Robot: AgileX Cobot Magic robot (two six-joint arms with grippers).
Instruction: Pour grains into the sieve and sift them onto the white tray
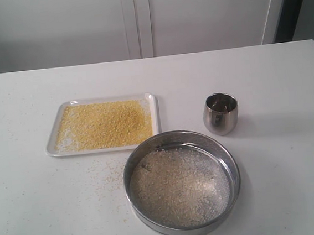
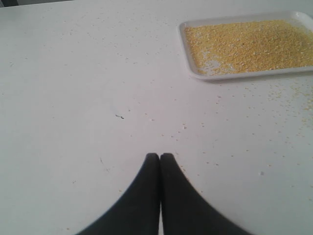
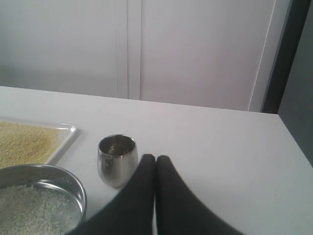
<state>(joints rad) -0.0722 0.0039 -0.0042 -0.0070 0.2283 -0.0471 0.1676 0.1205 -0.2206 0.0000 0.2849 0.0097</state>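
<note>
Exterior view shows us yellow grains (image 1: 105, 124) spread on the tray (image 1: 154, 115) and coarse pale ones in the sieve (image 1: 184, 230) just beside it. The cup (image 1: 220, 113) looks empty. Seems sifted to us, which would explain why the left end effector (image 2: 160, 157) and right end effector (image 3: 155, 159) are closed and holding nothing.

White tray (image 1: 154, 113) of yellow grains (image 1: 105, 124) on table (image 1: 289, 166); sieve (image 1: 187, 231) in front holds pale grains (image 1: 175, 188); steel cup (image 1: 220, 113) right of tray.
</note>
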